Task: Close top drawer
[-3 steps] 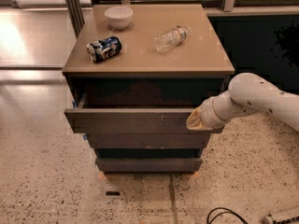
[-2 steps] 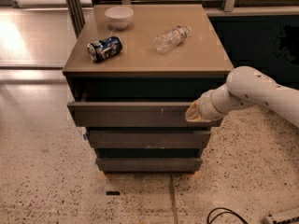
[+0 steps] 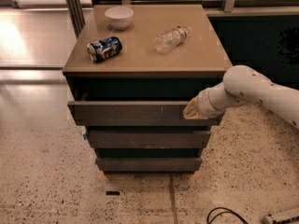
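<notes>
Since a second ago my claw (image 3: 196, 110) has moved inward, pushing the top drawer (image 3: 126, 113) further into the cabinet (image 3: 196, 62); it presses on the right end of the front panel, and it's shut. Push step is under way: the drawer isn't flush yet and sticks out past the two lower drawer fronts (image 3: 149, 139), so the next move is a straight, steady shove inward. Nothing seems to block it; bowl (image 3: 119, 17), can (image 3: 103, 49) and bottle (image 3: 171, 38) sit on top, out of the way.

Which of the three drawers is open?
The top drawer: its front stands out from the cabinet, and the hand is at its right end.
</notes>
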Robot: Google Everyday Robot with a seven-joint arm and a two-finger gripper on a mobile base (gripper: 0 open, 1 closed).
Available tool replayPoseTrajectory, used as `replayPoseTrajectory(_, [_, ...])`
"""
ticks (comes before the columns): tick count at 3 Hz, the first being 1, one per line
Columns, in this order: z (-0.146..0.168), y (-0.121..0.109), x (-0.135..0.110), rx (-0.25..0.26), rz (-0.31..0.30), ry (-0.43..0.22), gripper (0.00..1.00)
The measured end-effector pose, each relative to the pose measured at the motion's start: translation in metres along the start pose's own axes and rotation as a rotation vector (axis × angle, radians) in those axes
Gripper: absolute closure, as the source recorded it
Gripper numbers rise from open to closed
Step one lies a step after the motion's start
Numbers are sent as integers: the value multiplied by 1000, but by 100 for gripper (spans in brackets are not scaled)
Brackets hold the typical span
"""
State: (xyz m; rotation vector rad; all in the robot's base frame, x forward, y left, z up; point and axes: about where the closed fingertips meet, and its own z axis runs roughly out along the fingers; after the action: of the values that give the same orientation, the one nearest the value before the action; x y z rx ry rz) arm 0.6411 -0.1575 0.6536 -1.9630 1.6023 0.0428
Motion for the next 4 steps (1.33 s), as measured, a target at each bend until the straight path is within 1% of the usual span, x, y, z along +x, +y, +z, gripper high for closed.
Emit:
replayPoseTrajectory(1, [5, -10, 2, 10, -16, -1, 100])
replayPoseTrajectory(2, [16, -29, 3, 35, -44, 4, 100])
replayPoseTrajectory(3, [19, -40, 3, 51, -63, 10, 100])
replayPoseTrajectory(4, [17, -40, 3, 51, -61, 10, 100])
